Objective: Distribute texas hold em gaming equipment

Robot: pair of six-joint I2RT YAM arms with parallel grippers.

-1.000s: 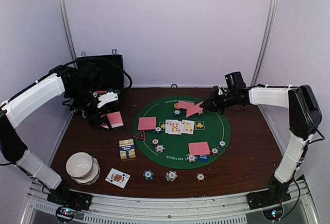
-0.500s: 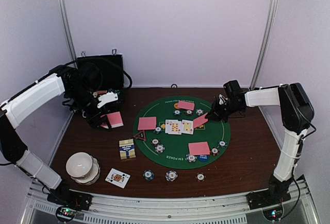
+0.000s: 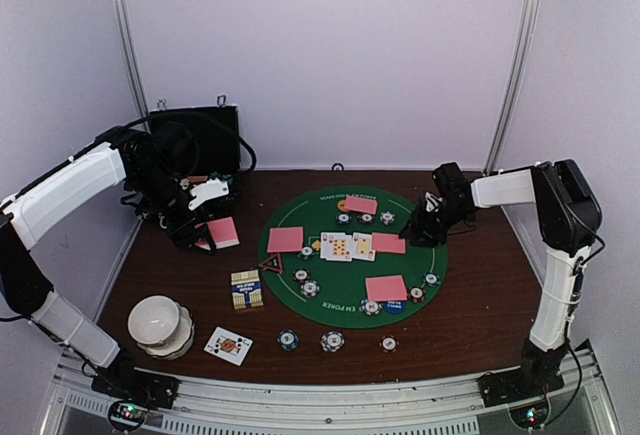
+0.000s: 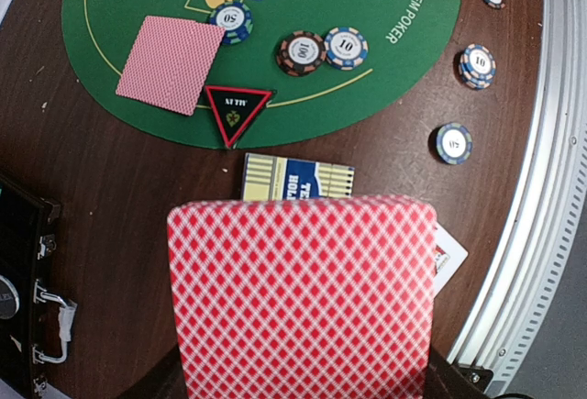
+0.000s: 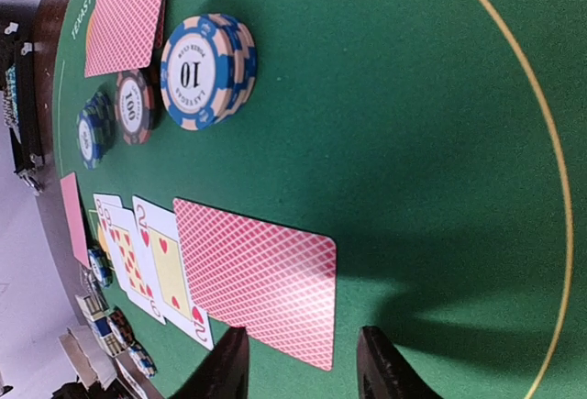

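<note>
A: Right wrist view: right claw (image 5: 303,371) is hanging low w/ fingers apart, gripping nothing. Pink-backed card (image 5: 255,275) is lying face-down on the green mat (image 5: 413,142) just ahead, right beside the face-up cards (image 5: 151,266).
B: Left claw (image 3: 205,238)?
A: It's clamping held pink cards (image 4: 303,293) over the surface (image 3: 480,305), near the black case (image 3: 200,130). Can't tell how many.
B: Tips for this step?
A: I'm thinking lift straight up & back, so fingertips aren't dragging the card or nudging the 10 chip (image 5: 206,69) beyond it.
B: Surroundings?
A: Chips are ringing the mat, some sitting off it toward the front edge. Bowl stack (image 3: 157,321) is sitting front-left. Pale walls & metal posts are enclosing everything.
</note>
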